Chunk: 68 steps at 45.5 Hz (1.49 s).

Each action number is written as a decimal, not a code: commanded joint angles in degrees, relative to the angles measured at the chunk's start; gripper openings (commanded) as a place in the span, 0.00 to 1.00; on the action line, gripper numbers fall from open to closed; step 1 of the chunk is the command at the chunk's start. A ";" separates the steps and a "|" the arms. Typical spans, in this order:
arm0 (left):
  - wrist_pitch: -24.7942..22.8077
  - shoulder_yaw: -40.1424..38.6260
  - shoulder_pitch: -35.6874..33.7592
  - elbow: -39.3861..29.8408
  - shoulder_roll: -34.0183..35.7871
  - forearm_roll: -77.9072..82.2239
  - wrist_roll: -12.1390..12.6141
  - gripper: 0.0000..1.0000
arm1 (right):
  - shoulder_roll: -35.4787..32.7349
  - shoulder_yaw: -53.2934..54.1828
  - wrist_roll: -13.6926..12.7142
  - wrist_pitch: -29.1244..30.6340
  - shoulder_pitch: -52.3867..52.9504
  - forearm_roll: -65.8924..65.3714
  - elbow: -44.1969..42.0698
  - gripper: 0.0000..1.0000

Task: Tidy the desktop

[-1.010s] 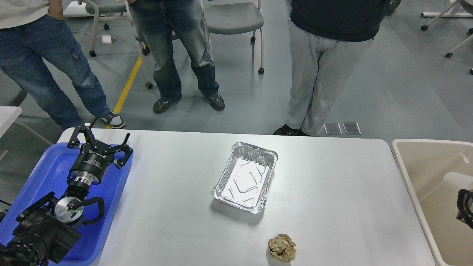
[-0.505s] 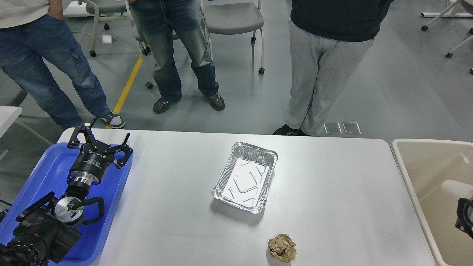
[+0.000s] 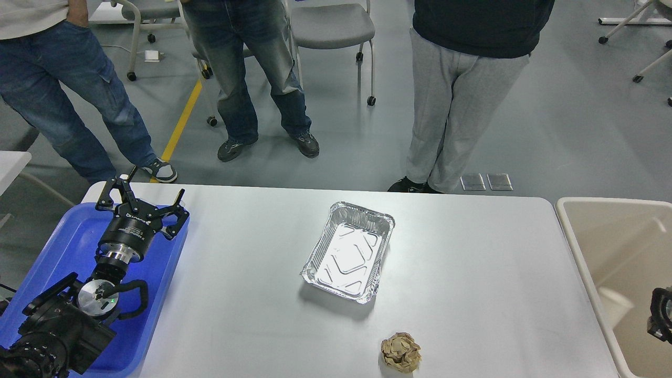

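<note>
Desktop (image 3: 472, 273) spans centre frame; foil tray (image 3: 349, 252) at middle, paper ball (image 3: 400, 352) at its 5 o'clock. Left gripper (image 3: 142, 197) is held apart over blue tray (image 3: 63, 247). Right gripper state cannot be told. Ball is best pinched top-down, squeezed lightly.

- A lab or test room, not a home.
- Bare grey floor (image 3: 567, 121) with a yellow line (image 3: 181, 123) taped or painted across it.
- Wheeled chairs (image 3: 331, 26) stand about on it.
- Three onlookers (image 3: 467, 94) stand at the far edge of a plain white desktop (image 3: 472, 273).
- A black robot arm (image 3: 79, 310) reaches over a blue tray (image 3: 63, 247).
</note>
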 commanded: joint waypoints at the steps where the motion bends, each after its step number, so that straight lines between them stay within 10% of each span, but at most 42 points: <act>1: 0.00 0.00 0.00 -0.01 0.00 0.00 0.00 1.00 | -0.08 0.15 0.18 0.21 0.36 -1.22 0.56 1.00; 39: 0.00 0.00 0.00 -0.01 0.00 0.00 0.00 1.00 | -7.82 35.29 0.44 9.35 5.46 -21.61 26.75 1.00; 68: 0.00 0.00 0.00 -0.01 0.00 0.00 0.00 1.00 | 0.88 47.61 3.17 11.81 10.03 -23.99 33.08 1.00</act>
